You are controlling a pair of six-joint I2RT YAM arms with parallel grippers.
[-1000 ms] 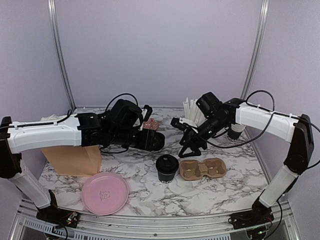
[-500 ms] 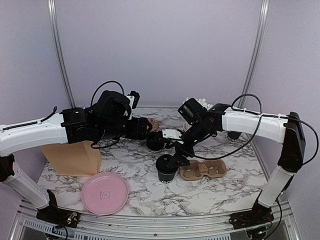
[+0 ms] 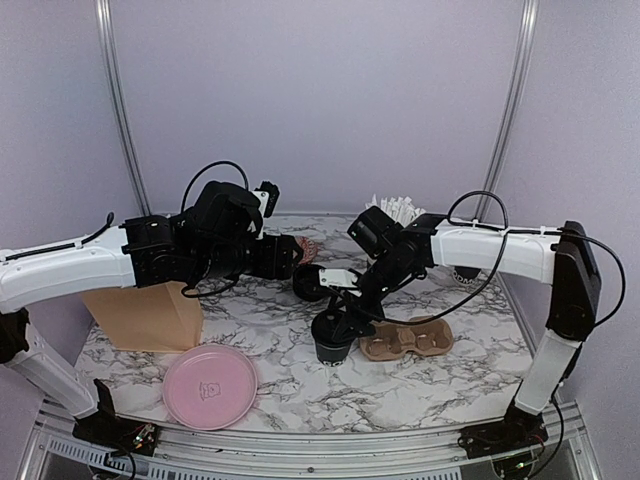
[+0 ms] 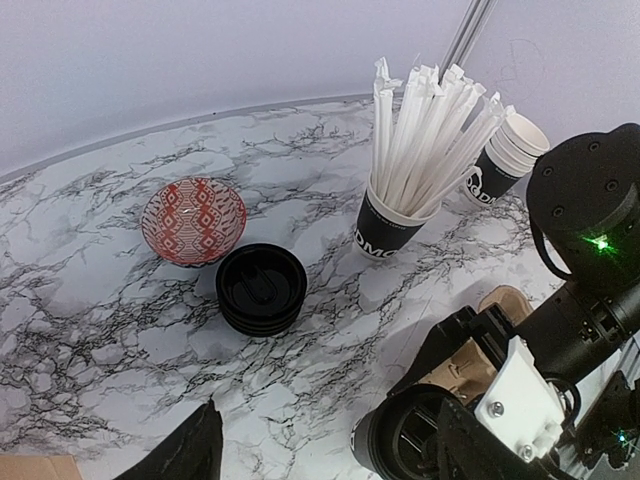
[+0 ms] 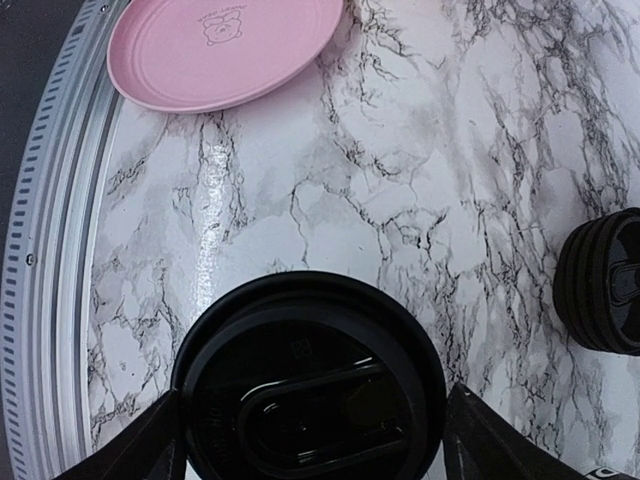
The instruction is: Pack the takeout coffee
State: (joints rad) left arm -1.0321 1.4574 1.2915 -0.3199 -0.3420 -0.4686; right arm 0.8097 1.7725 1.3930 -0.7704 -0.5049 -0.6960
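A black takeout coffee cup (image 3: 333, 338) with its black lid on stands on the marble, left of the brown pulp carrier (image 3: 405, 338). My right gripper (image 3: 342, 312) hangs over it, open. In the right wrist view the fingers (image 5: 150, 448) flank the lidded cup (image 5: 310, 385), close to its rim. A stack of black lids (image 3: 310, 283) sits behind the cup. My left gripper (image 3: 288, 260) stands open just left of that stack with nothing between its fingers. In the left wrist view the lid stack (image 4: 261, 289) lies ahead of the left gripper (image 4: 325, 468).
A red patterned bowl (image 4: 193, 220), a black cup of white straws (image 4: 395, 225) and stacked cups (image 4: 505, 160) stand at the back. A pink plate (image 3: 210, 372) lies near the front rail, and a brown paper bag (image 3: 145, 315) stands at the left.
My right gripper has moved a little down and left onto the lidded cup. My left gripper has opened wider and risen a little.
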